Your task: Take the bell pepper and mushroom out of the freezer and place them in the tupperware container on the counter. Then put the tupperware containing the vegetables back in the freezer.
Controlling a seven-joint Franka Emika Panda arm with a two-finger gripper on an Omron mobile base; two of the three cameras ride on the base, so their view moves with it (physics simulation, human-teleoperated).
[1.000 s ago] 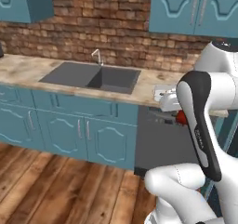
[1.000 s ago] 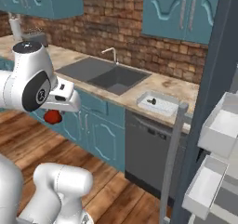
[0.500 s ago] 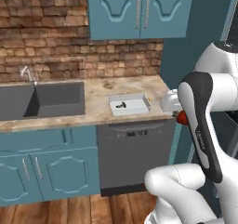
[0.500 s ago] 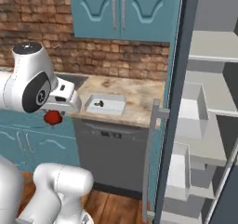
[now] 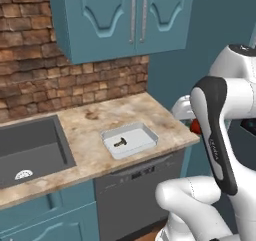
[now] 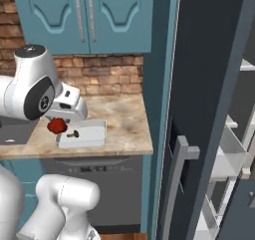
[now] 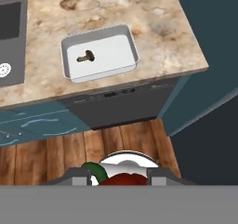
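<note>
Left base view: tray (image 5: pixel 129 140) sitting near the front edge of the tan table (image 5: pixel 90 130), close to the end by the dark freezer side, mushroom (image 5: pixel 120 143) already lying inside it. Red pepper (image 5: pixel 195 127) peeking out from behind the white arm, off the table's end and well apart from the tray.

Right base view: pincer (image 6: pixel 61 123) closed on the pepper (image 6: pixel 57 126), held up just beside the tray (image 6: pixel 92 133) and its mushroom (image 6: pixel 72 133), likely carried high to clear the low wall before lowering. Freezer (image 6: pixel 209 84) door swung open at right, long bar handle toward the camera, pale shelves visible behind, presumably left open for the tray's return.

Hand view: looking down on tray (image 7: pixel 100 54) and mushroom (image 7: pixel 86 57); pepper (image 7: pixel 122 178) red with a green stem between the fingertips, over wooden floor, not yet above the tray.
</note>
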